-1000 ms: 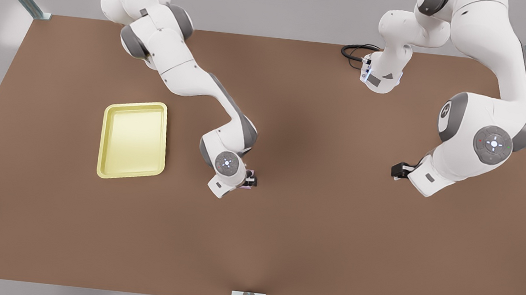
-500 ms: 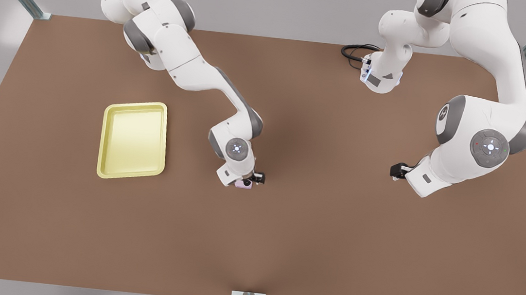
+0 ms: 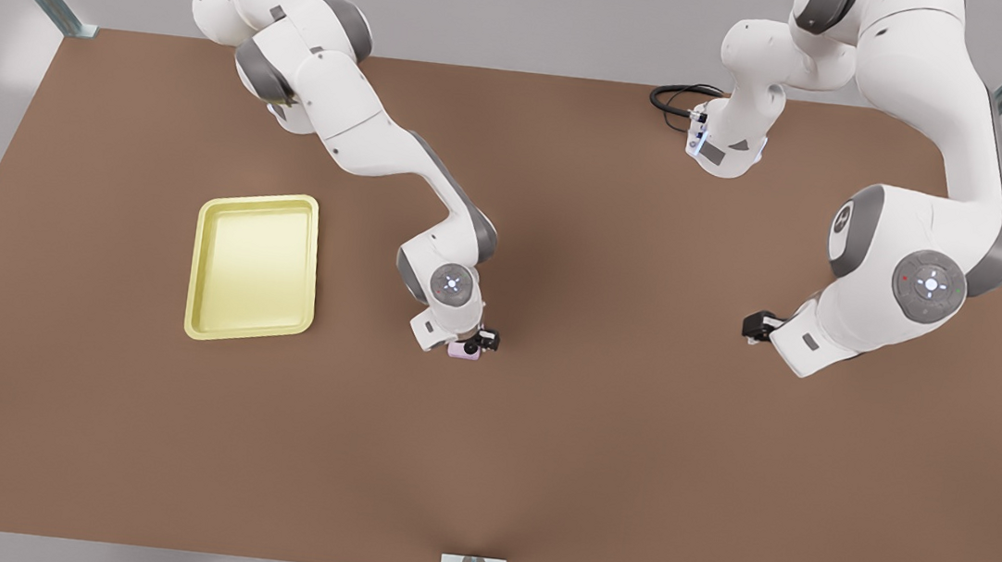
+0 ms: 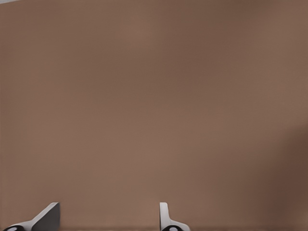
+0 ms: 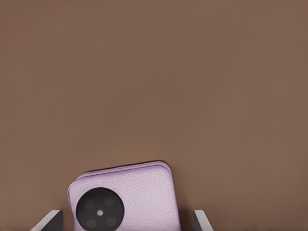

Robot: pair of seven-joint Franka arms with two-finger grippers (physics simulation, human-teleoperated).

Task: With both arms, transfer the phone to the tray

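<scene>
brown table (image 3: 633, 444), pink phone (image 5: 130, 199)

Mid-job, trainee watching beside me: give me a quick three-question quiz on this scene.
1. True or false: the phone already lies in the tray.
2. Whose open fingers stand on either side of the phone? A: left pincer. B: right pincer.
3. Fill in: the left pincer, open, has nothing but bare ____ below it.

Key: 1 false, it is on the table; 2 B; 3 table.
</scene>
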